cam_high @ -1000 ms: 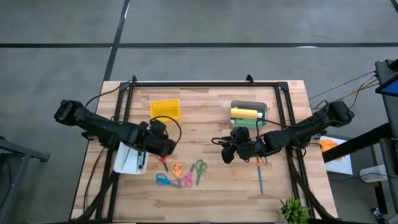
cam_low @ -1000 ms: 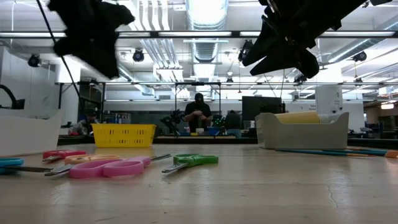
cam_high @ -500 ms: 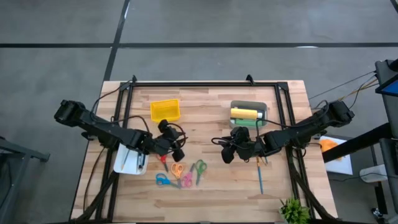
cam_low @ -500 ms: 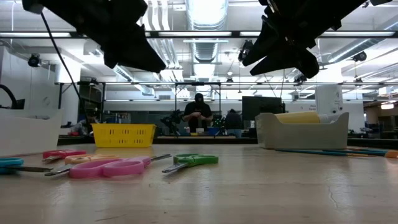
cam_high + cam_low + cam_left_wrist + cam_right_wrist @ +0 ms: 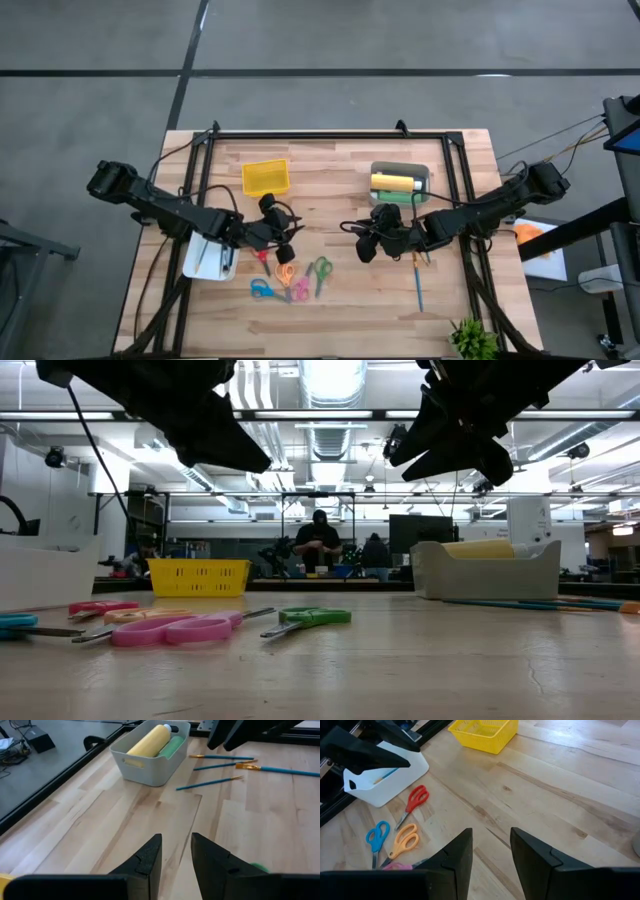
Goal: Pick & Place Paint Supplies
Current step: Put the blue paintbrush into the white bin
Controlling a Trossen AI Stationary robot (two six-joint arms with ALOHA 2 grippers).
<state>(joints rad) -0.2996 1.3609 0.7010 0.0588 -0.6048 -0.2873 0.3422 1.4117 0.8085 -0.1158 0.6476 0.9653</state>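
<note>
Both claws hover above the counter with fingers slightly parted and empty: the left claw near centre, the right claw at its 3 o'clock. The yellow paint bottle and green paint bottle lie in the grey bin, with teal brushes at its 6 o'clock

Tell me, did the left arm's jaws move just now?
Yes. In the high view the left gripper has slid from beside the white bin toward the table's middle, now below the yellow basket, above the scissors.
</note>
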